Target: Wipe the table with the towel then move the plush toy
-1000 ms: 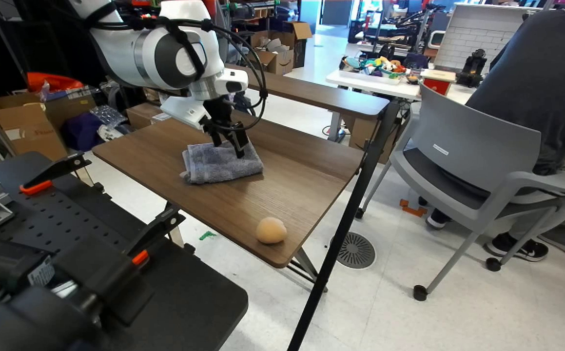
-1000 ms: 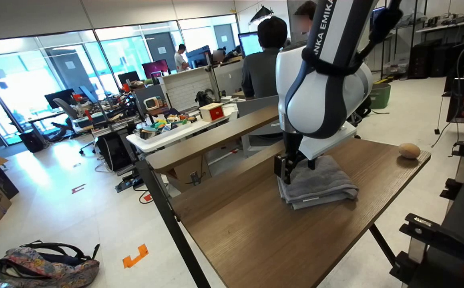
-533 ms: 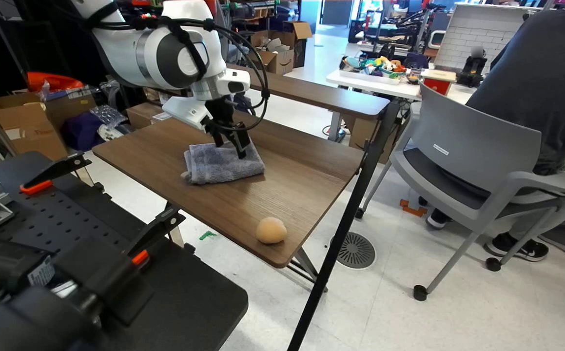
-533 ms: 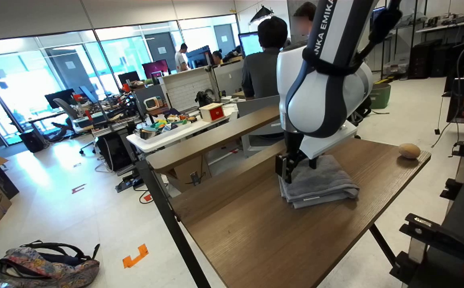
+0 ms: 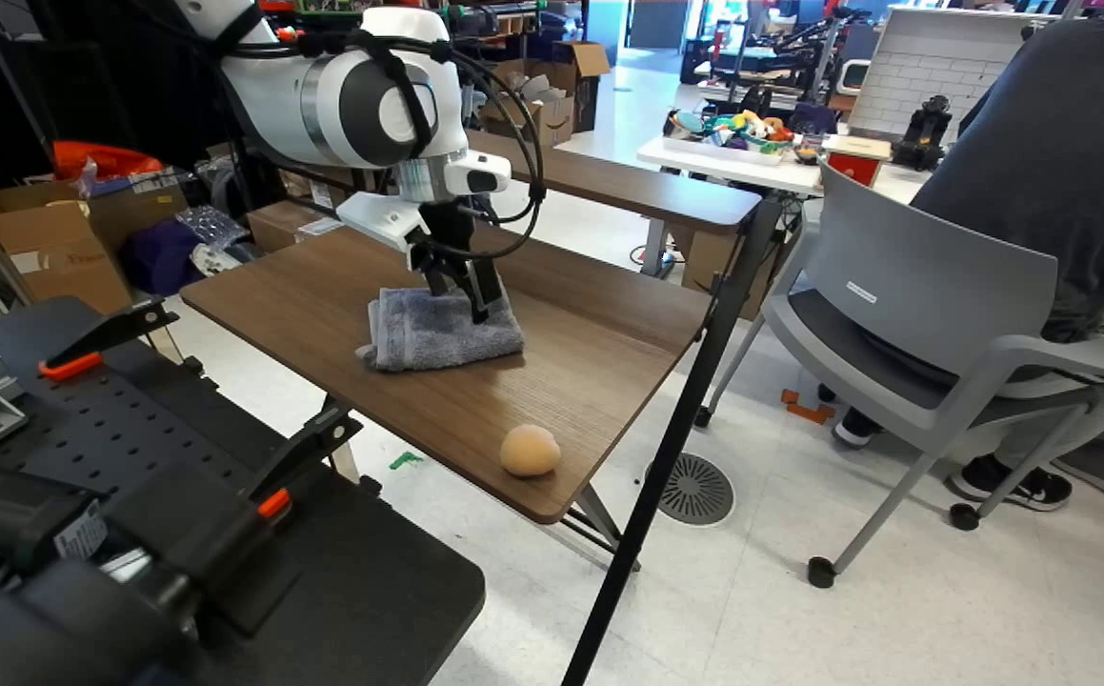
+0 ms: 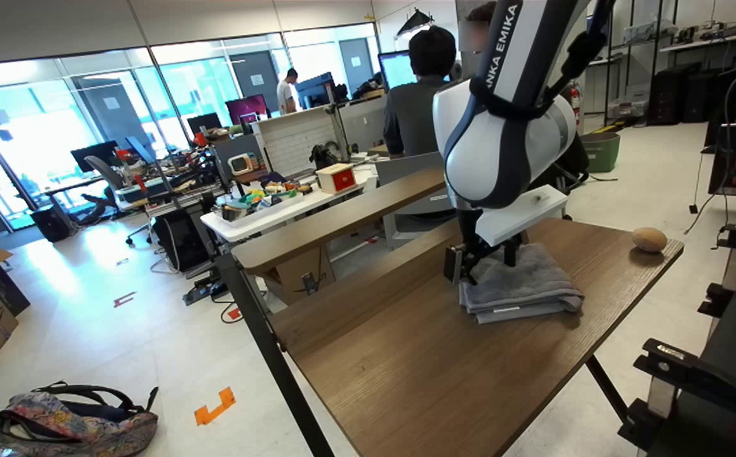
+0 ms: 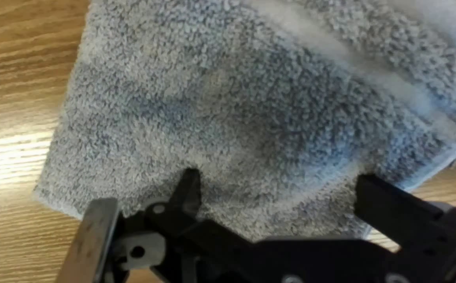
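Note:
The grey folded towel point(image 5: 418, 338) lies on the dark brown table point(image 5: 599, 353). It also shows in an exterior view point(image 6: 526, 289) and fills most of the wrist view point(image 7: 231, 98). My gripper point(image 5: 459, 305) points down onto the towel, and its fingertips seem to touch or press into the cloth. In the wrist view the gripper point(image 7: 278, 175) has its black fingers wide apart, with flat towel surface between them. The round tan-orange plush toy point(image 5: 530, 451) sits near a table corner, apart from the towel. It shows in an exterior view too point(image 6: 649, 240), but not in the wrist view.
A raised narrow shelf point(image 5: 628, 186) runs along one long side of the table, with a slanted black leg point(image 5: 675, 448) at the end. A black bench point(image 5: 390, 562) with clamps stands close to the opposite side. A grey chair point(image 5: 913, 276) stands beyond the table end.
The arm and gripper have moved a little toward the plush toy's end of the table. The towel has slid along with them. The plush toy has not moved.

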`<state>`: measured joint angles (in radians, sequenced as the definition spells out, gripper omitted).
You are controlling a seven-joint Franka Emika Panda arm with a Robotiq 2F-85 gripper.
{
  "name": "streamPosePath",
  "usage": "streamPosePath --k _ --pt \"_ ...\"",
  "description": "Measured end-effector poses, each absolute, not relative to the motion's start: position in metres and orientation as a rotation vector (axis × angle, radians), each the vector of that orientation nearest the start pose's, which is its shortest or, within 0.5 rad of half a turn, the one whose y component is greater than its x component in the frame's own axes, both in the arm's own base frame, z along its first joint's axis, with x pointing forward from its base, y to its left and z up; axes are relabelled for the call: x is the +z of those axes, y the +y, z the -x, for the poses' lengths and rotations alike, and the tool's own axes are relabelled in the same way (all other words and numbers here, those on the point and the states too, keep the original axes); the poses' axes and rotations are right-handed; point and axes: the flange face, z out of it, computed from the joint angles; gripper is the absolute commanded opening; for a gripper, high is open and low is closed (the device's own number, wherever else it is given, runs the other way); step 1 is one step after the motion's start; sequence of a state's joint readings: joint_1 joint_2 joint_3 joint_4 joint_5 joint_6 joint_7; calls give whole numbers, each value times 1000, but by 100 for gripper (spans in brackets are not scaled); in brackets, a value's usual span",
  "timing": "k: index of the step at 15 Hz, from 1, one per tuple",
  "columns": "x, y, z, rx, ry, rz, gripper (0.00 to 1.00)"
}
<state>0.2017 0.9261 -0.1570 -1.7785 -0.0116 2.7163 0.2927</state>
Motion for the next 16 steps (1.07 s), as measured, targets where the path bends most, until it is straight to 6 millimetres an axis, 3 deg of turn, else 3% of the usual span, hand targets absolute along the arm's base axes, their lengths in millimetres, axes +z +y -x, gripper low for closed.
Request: streamPosePath --k 5,8,12,16 --pt "27 11 -636 -9 509 3210 100" --pt "28 -11 -647 -45 691 3160 100" --pt "27 -54 -668 -195 948 3056 100" --pt "25 -113 -683 -374 1213 2906 100"
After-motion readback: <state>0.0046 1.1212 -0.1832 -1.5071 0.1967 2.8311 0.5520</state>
